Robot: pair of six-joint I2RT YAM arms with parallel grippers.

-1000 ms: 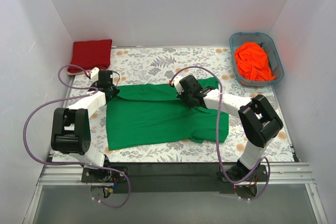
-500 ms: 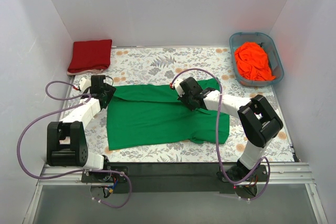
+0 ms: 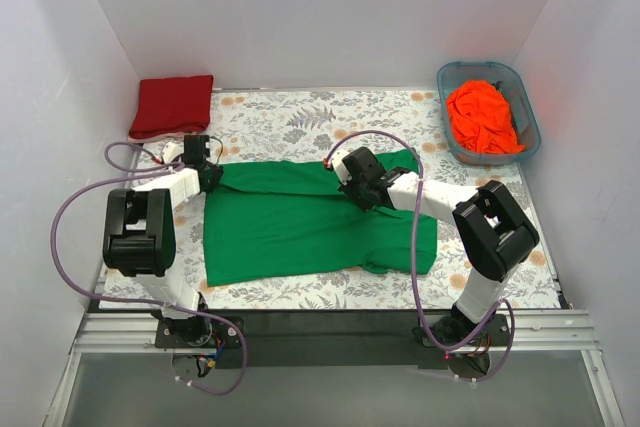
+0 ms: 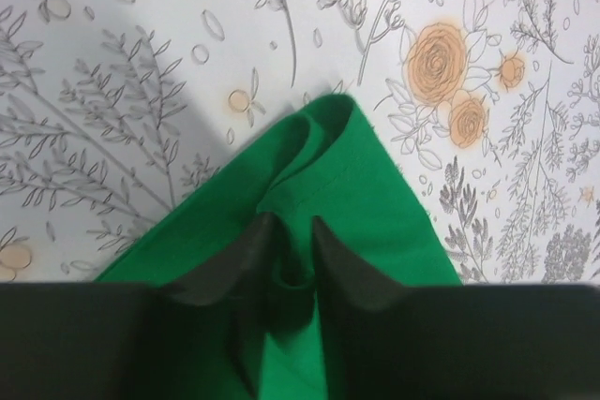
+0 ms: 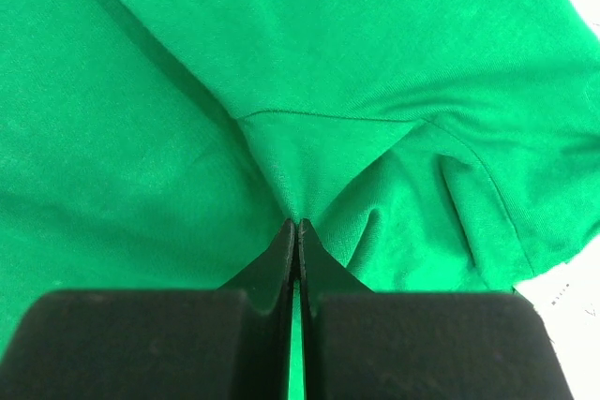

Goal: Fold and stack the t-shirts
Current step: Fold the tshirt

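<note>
The green t-shirt (image 3: 300,227) lies spread and partly folded in the middle of the floral table. My left gripper (image 3: 207,176) is at its far left corner; in the left wrist view the gripper (image 4: 292,229) is closing on a small fold of the green fabric (image 4: 375,203). At the near edge of the shirt's folded strip my right gripper (image 3: 355,182) is shut on the cloth. The right wrist view shows its tips (image 5: 298,224) pinching a ridge of green cloth (image 5: 187,91). A folded dark red t-shirt (image 3: 172,105) rests at the back left. A crumpled orange t-shirt (image 3: 483,117) fills the tub.
The blue-grey plastic tub (image 3: 441,97) stands at the back right corner. White walls close in the table on three sides. Purple cables loop from both arms over the left side and the middle. The floral cover (image 3: 300,117) shows behind the green shirt.
My left gripper opened, drew back to the left, then came in again and began to close on the green shirt's left corner. The right gripper kept its pinch and hardly moved.
</note>
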